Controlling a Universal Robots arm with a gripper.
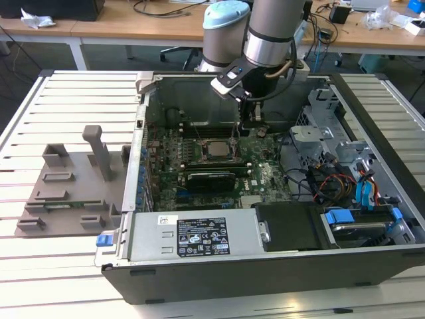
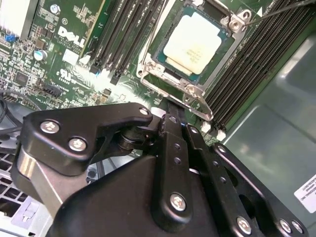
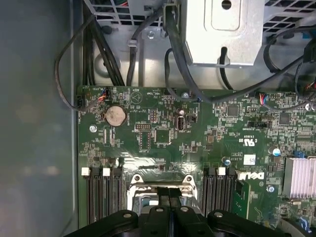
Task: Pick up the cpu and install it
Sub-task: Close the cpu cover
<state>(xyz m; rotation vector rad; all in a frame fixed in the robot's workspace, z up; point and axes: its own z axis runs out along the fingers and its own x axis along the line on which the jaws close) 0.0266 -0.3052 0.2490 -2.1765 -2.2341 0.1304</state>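
Note:
The cpu (image 1: 216, 149) lies flat in its socket on the green motherboard (image 1: 265, 176) inside the open computer case, silver-grey top facing up. In the second wrist view the cpu (image 2: 197, 42) sits inside the metal socket frame (image 2: 190, 91) with nothing touching it. My gripper (image 1: 254, 126) hangs over the board just to the exterior view's right of the socket. Its black fingers (image 3: 163, 195) are pressed together at the socket frame's edge, with nothing between them. The gripper (image 2: 170, 111) ends right at that frame.
Black memory slots (image 2: 123, 34) flank the socket on both sides. A grey plastic tray (image 1: 66, 186) lies on the slatted table at the exterior view's left. Cables (image 3: 98, 54), a metal drive cage (image 1: 319, 133) and the power supply (image 1: 192, 236) crowd the case.

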